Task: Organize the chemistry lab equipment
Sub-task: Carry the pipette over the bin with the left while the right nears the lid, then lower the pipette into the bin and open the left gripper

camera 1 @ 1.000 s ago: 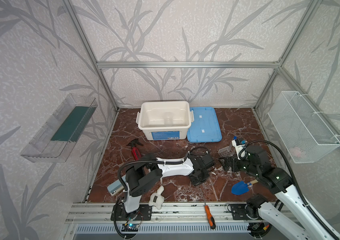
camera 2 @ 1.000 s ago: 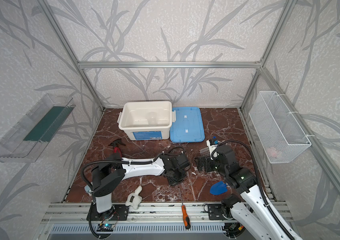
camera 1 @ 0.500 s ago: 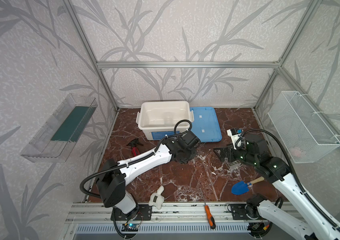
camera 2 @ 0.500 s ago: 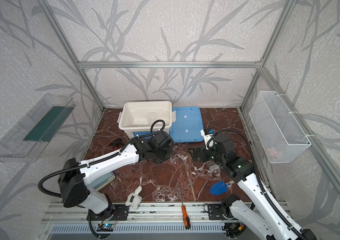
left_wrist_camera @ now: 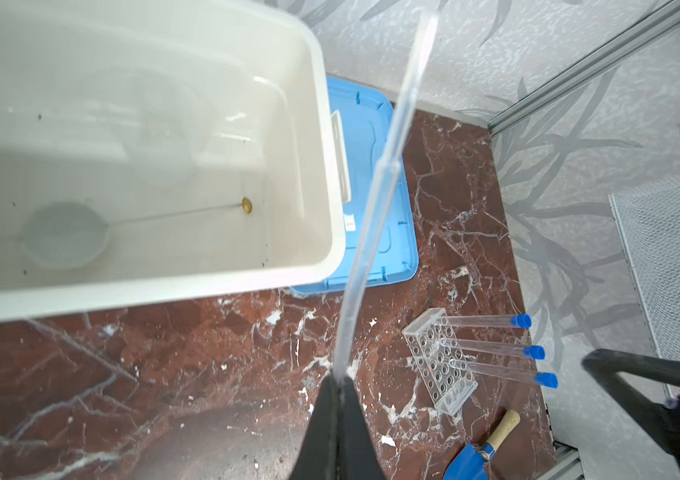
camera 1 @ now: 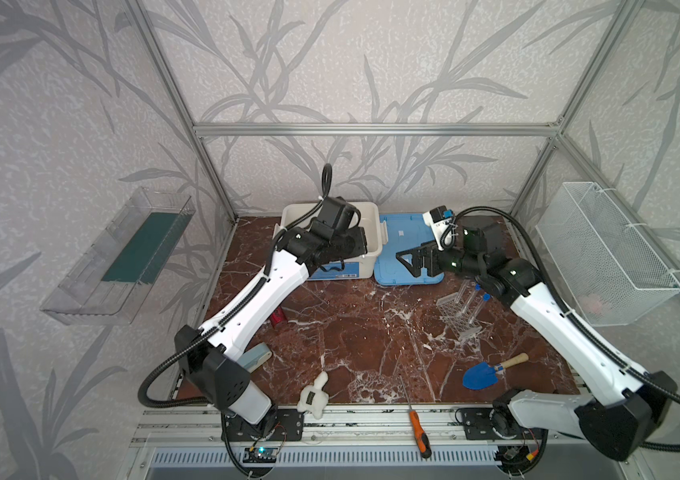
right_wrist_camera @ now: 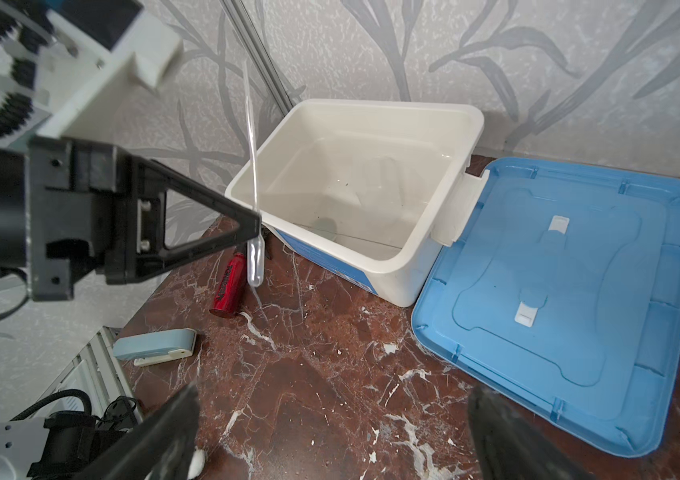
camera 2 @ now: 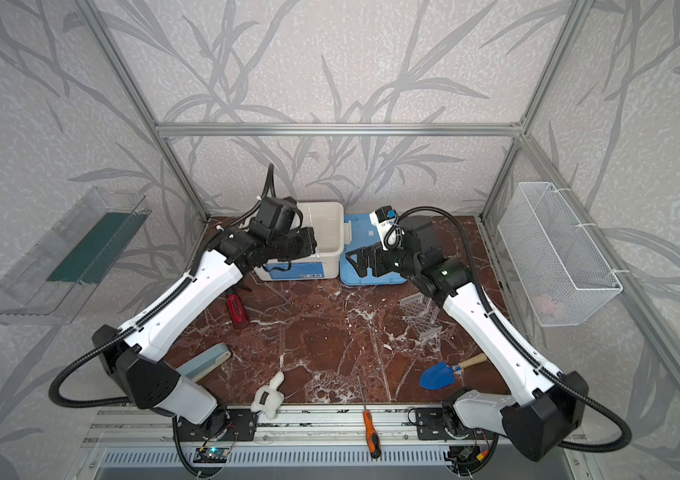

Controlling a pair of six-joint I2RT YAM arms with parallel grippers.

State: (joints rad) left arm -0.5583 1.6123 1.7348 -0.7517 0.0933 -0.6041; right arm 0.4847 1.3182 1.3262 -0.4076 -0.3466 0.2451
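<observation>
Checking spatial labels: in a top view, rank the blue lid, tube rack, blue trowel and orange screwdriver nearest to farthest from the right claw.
In a top view, from the right claw:
1. blue lid, the claw overlaps it
2. tube rack, right of centre
3. blue trowel, front right
4. orange screwdriver, on the front rail

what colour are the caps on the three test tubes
Blue caps on clear test tubes; they show best in the left wrist view.

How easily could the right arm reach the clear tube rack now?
Probably yes: the right gripper is open and empty over the blue lid, and the tube rack lies uncovered close beside that arm; it would need to pull back.
</observation>
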